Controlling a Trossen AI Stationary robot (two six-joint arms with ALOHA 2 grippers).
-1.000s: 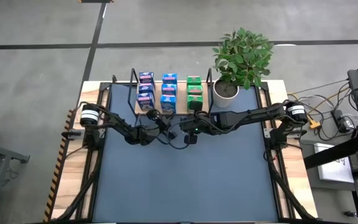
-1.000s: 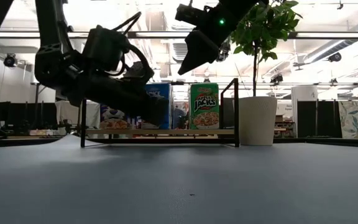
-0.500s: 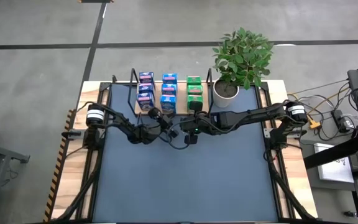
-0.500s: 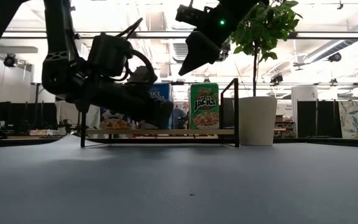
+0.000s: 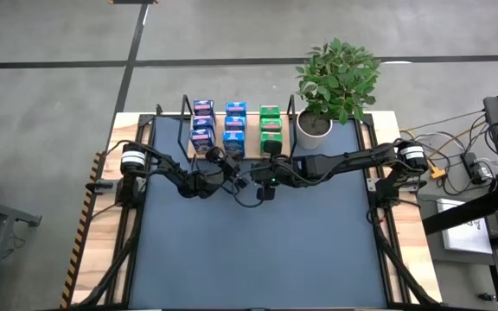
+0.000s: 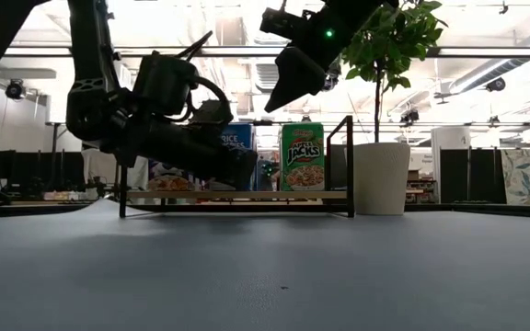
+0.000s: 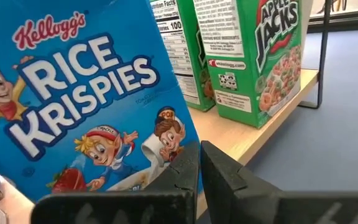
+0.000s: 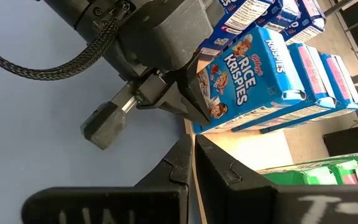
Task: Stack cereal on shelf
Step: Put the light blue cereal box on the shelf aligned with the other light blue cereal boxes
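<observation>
Blue tabletop (image 5: 258,250), shelf (image 6: 237,195) loaded with cereal (image 7: 73,106).
Both grippers are held shut and empty: left gripper (image 7: 199,163) right at the Rice Krispies box, right gripper (image 8: 192,149) just beside it.

In the low view the left hand (image 6: 242,168) covers the lower part of the blue cereal box (image 6: 237,147) behind it. The left wrist view cuts that box (image 7: 86,93) off at its edges. From above, the box prints (image 5: 234,130) are too small to read.
</observation>
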